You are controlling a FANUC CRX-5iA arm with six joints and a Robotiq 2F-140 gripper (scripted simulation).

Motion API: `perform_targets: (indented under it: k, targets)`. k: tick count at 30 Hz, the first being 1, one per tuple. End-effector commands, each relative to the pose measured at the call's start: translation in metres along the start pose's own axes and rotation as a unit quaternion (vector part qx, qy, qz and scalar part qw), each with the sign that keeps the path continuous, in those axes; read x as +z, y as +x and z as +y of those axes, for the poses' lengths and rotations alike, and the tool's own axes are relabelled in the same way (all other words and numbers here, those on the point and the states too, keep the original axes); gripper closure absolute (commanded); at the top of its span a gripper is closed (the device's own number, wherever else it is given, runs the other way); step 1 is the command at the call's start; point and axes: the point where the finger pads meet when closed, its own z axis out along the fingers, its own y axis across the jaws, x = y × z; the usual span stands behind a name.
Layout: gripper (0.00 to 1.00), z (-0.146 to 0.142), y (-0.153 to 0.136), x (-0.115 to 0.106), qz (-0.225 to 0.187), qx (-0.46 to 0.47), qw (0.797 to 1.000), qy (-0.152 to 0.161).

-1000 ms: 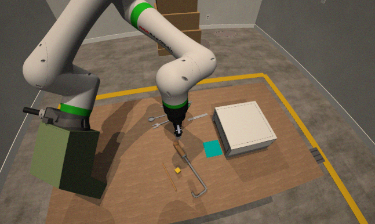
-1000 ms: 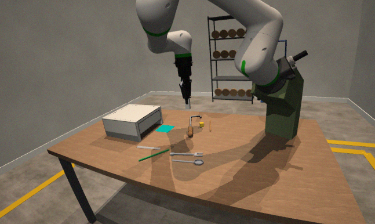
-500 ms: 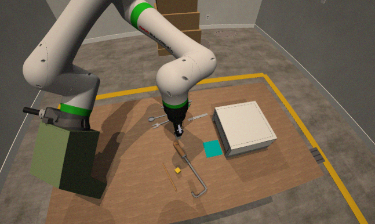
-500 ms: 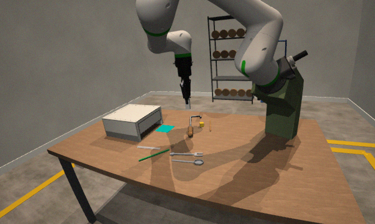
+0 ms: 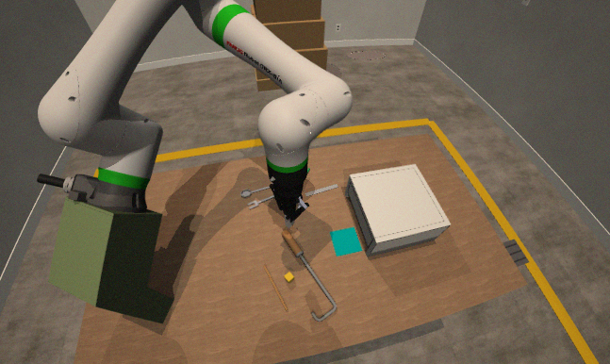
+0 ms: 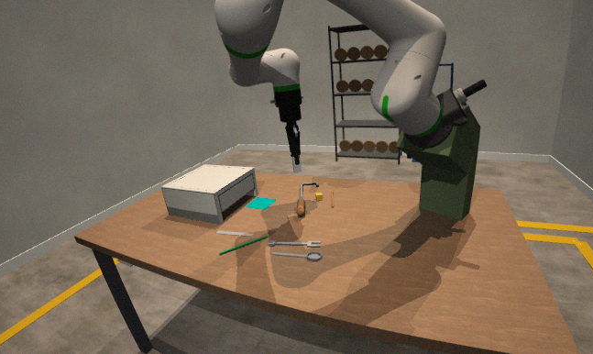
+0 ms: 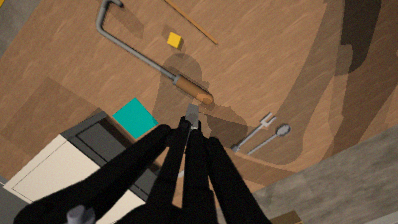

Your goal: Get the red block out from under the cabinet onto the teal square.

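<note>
Jaws closed, empty, above hook; red block not visible, prob. under cabinet; likely pre-grasp, next: open, lower to handle, grip w/ care

I see the teal square flat on the tabletop, just beside the pale, boxy cabinet's open side; the red block is hidden from me
</note>
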Motion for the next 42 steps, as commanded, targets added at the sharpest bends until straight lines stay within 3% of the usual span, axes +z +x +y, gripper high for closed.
perform_targets:
  k: [1,7,8,14,22,24,25,28,41,42]
  targets:
    - [1.00,-0.0001,0.0000,-0.0002,-0.005,-0.139,0.990,0.002]
    - [1.00,-0.0001,-0.0001,-0.0003,-0.002,-0.218,0.976,0.003]
    - [1.00,-0.0001,-0.0001,-0.0003,0.000,-0.276,0.961,0.004]
    - [1.00,-0.0001,-0.0002,-0.0003,0.002,-0.383,0.924,0.005]
    - [1.00,-0.0001,-0.0002,-0.0003,-0.003,-0.524,0.852,0.006]
    - [1.00,-0.0001,-0.0002,-0.0003,-0.003,-0.524,0.852,0.006]
    - [1.00,-0.0001,-0.0002,-0.0003,-0.009,-0.572,0.820,0.007]
    - [1.00,-0.0001,-0.0002,-0.0003,-0.016,-0.607,0.795,0.008]
    - [1.00,-0.0001,-0.0002,-0.0003,-0.016,-0.607,0.795,0.008]
    - [0.66,-0.0001,-0.0002,-0.0003,-0.016,-0.607,0.795,0.008]
